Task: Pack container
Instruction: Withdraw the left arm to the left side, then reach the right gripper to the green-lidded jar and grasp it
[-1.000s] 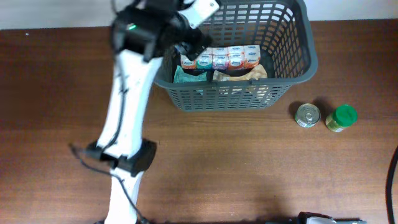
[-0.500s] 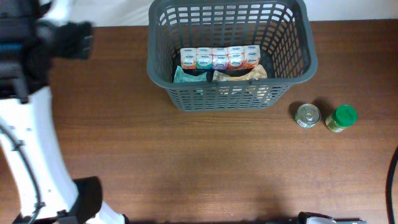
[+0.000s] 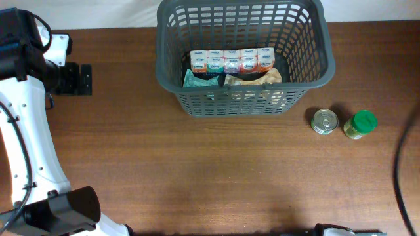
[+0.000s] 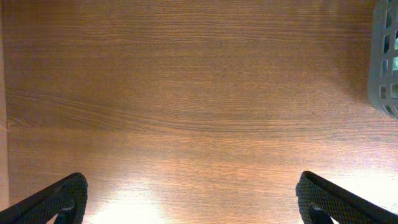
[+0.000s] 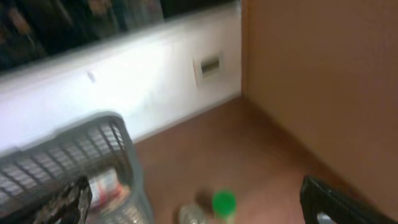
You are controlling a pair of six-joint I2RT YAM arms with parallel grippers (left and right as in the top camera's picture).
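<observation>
The grey basket [image 3: 243, 101] sits at the worktop's [image 3: 216, 177] 12 o'clock, a carton row [image 3: 231, 60] inside; tin can [image 3: 324, 121] and green-lidded jar [image 3: 359, 124] wait outside at its 4 o'clock. The left arm [image 3: 23, 131] has swung away to 9 o'clock, left jaws spread and empty, right jaws spread too: probably those two go next

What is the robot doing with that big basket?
It is packing groceries into the grey basket. A row of little cartons and some packets already lie inside. A tin can and a green-lidded jar stand on the table beside it, not yet packed. Right now neither arm holds anything: the left gripper is open over bare table, and the right gripper is open too.
</observation>
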